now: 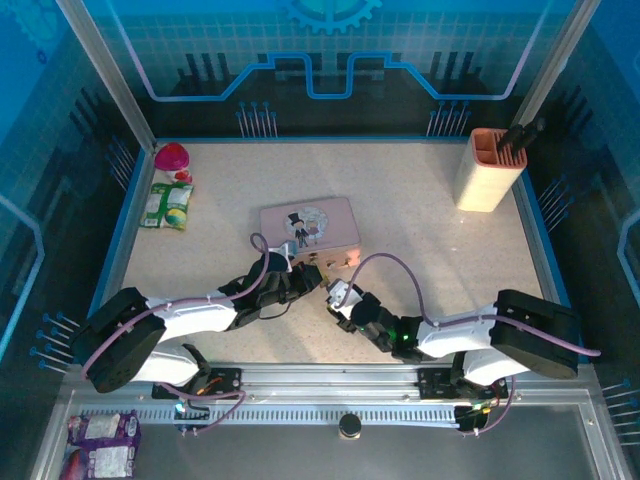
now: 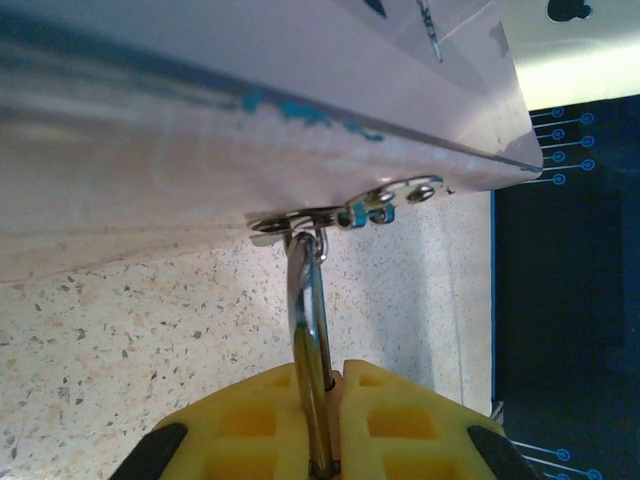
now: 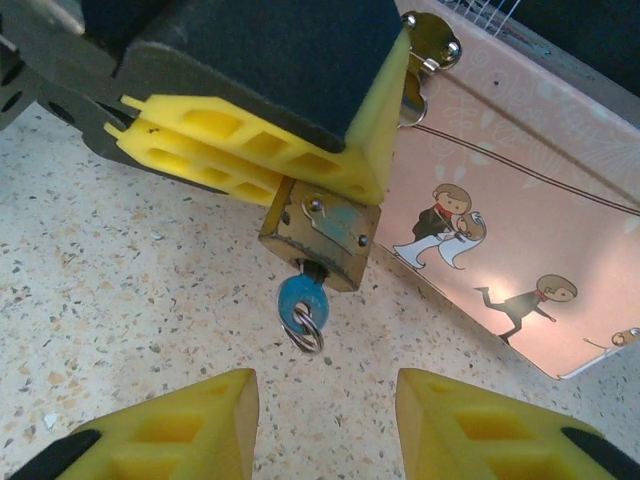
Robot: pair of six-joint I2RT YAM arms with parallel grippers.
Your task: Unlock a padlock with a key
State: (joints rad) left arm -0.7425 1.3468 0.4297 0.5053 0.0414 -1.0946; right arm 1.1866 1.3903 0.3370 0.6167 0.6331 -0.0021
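Observation:
The brass padlock (image 3: 320,232) hangs at the front corner of the pink tin (image 1: 310,222), its silvery shackle (image 2: 308,310) passing through the tin's metal hasp (image 2: 385,203). My left gripper (image 2: 325,425) is shut on the shackle; in the right wrist view its yellow fingers (image 3: 250,150) sit just above the padlock's body. The key (image 3: 301,298), with a blue round head and a small ring, sticks in the keyhole on the padlock's underside. Just in front of the key, my right gripper (image 3: 325,415) is open, apart from it, with nothing between its fingers.
A peach holder (image 1: 487,172) with dark tools stands at the back right. A green snack packet (image 1: 167,206) and a pink-red object (image 1: 172,156) lie at the back left. Both arms meet near the table's front middle, close to the tin.

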